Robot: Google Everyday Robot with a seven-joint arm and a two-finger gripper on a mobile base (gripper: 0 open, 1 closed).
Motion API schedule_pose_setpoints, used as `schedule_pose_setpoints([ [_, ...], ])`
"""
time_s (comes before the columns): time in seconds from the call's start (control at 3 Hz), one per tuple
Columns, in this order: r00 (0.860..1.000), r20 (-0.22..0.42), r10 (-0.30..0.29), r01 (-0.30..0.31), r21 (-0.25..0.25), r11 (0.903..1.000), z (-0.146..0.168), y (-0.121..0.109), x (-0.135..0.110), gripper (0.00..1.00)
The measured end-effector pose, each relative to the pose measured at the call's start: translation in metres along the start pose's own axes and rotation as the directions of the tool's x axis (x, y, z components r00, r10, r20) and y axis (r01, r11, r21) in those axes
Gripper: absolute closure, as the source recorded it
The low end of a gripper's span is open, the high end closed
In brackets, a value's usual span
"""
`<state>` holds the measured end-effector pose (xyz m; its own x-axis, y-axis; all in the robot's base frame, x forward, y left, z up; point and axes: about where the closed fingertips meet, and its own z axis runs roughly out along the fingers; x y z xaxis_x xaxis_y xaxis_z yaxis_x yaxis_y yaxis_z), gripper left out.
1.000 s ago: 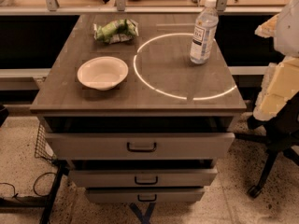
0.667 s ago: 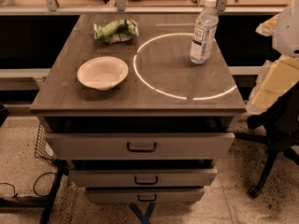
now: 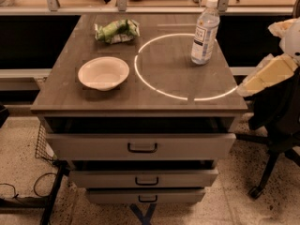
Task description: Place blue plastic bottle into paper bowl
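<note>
Nearest the camera is the front of a cabinet with three drawers (image 3: 140, 146), each with a dark handle; the top one stands slightly pulled out, leaving a dark gap under the tabletop (image 3: 61, 97). A wire basket (image 3: 43, 144) hangs at the cabinet's left side over a speckled floor, and cables (image 3: 28, 191) lie below it. On the right, beside the cabinet, is a dark chair (image 3: 276, 121) on casters. On the near left part of the top sits the bowl (image 3: 103, 72), upright, just outside the left edge of a bright ring of light (image 3: 154, 88) that covers the middle and right of the surface. The gripper (image 3: 265, 76), a cream-coloured shape, hangs off the right edge of the tabletop, level with the ring's right side, touching nothing on the top; it is wide open. Farther back, the bottle (image 3: 205, 32) stands upright at the ring's far right edge, white cap on, well apart from the bowl and from the gripper. At the far left lies a green and white snack bag (image 3: 117, 31), crumpled, behind the bowl. Beyond the cabinet runs a shelf (image 3: 154, 6) with metal posts.
</note>
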<state>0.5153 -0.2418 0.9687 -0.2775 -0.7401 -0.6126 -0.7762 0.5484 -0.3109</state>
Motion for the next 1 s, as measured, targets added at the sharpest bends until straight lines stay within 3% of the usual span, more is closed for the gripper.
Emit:
schedule_pose_setpoints([
  [0.33,0.989,0.127,0.08,-0.085,0.039,0.9956,0.009,-0.033,0.002,0.0],
  [0.67,0.959,0.242,0.15,-0.164,0.041,0.9856,0.026,-0.056,0.004,0.0],
  [1.0,0.916,0.352,0.191,-0.214,0.026,0.9765,0.053,-0.064,0.011,0.0],
])
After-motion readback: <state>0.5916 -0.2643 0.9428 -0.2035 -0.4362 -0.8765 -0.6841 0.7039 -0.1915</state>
